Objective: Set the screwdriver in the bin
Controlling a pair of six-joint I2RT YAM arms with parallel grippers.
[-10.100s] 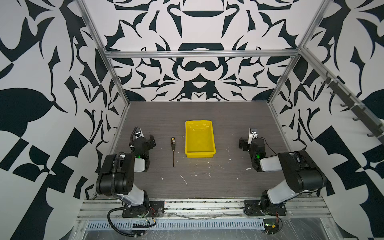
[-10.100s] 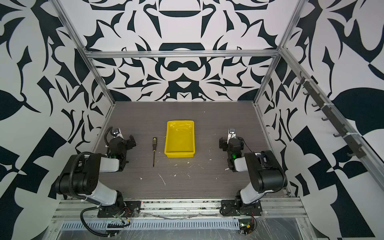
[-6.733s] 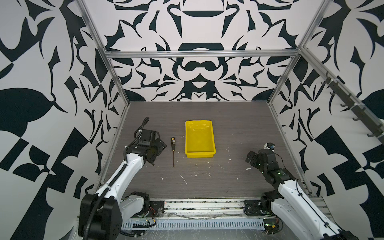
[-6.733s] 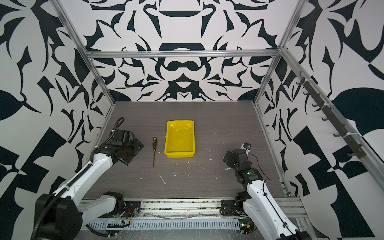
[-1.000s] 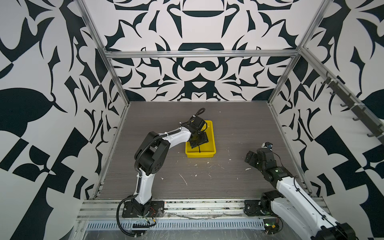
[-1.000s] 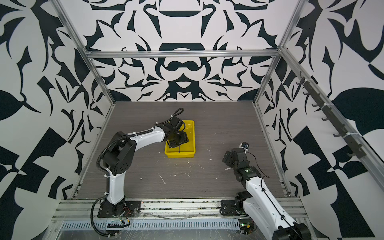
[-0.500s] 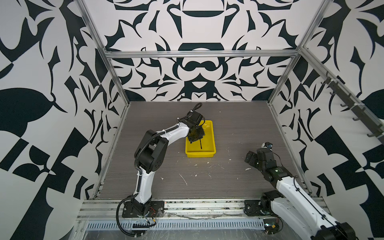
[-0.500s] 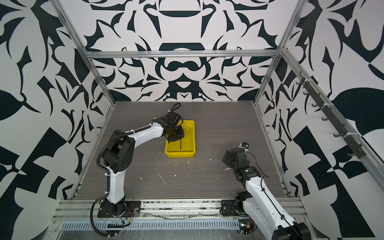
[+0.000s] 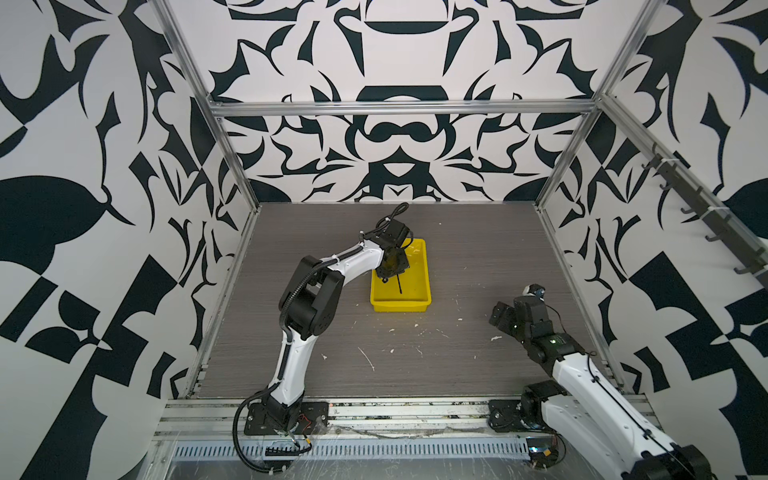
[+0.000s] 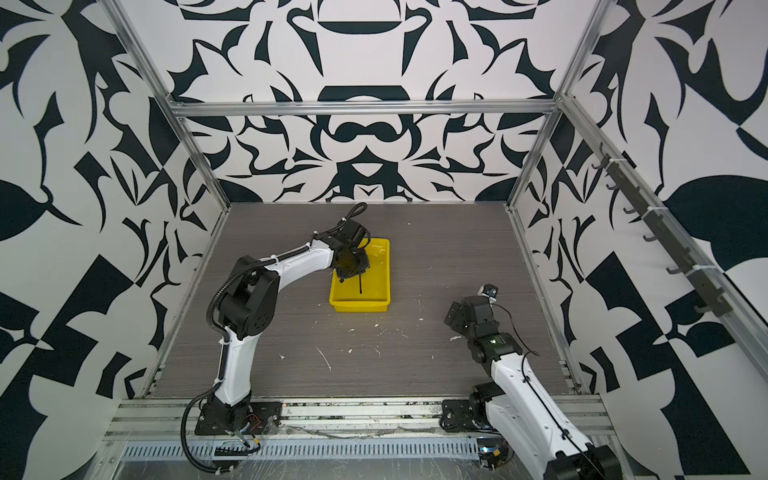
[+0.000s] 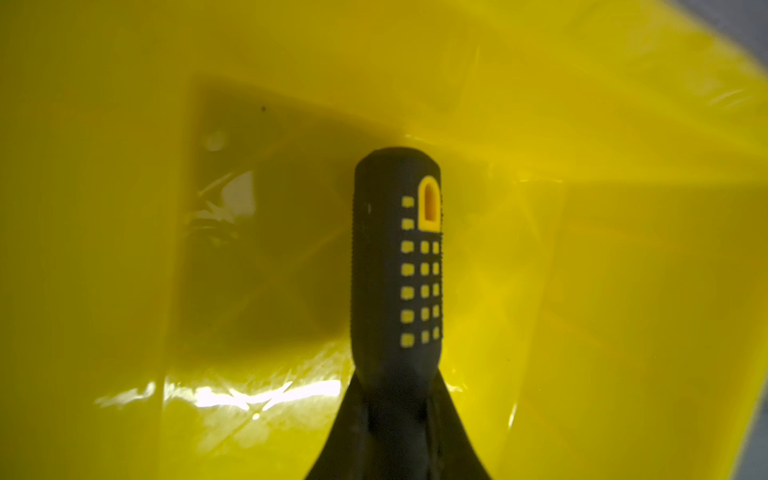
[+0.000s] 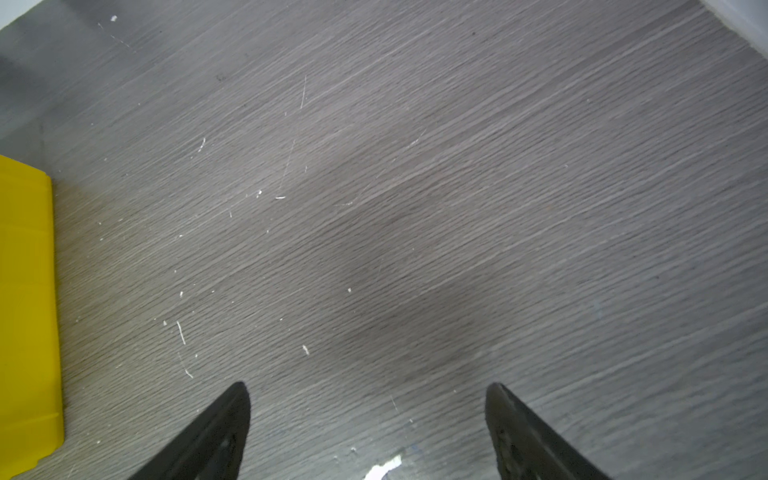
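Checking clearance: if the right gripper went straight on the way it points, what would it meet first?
Probably the table itself; the right gripper, jaws open, has nothing else ahead. The bin lies aside.

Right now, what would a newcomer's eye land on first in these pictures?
The bright yellow bin in the middle of the gray table, ringed by bold black-and-white walls. The left tool hangs over it, shut on the black screwdriver with yellow dots. The right tool is open over the table, right of the bin.
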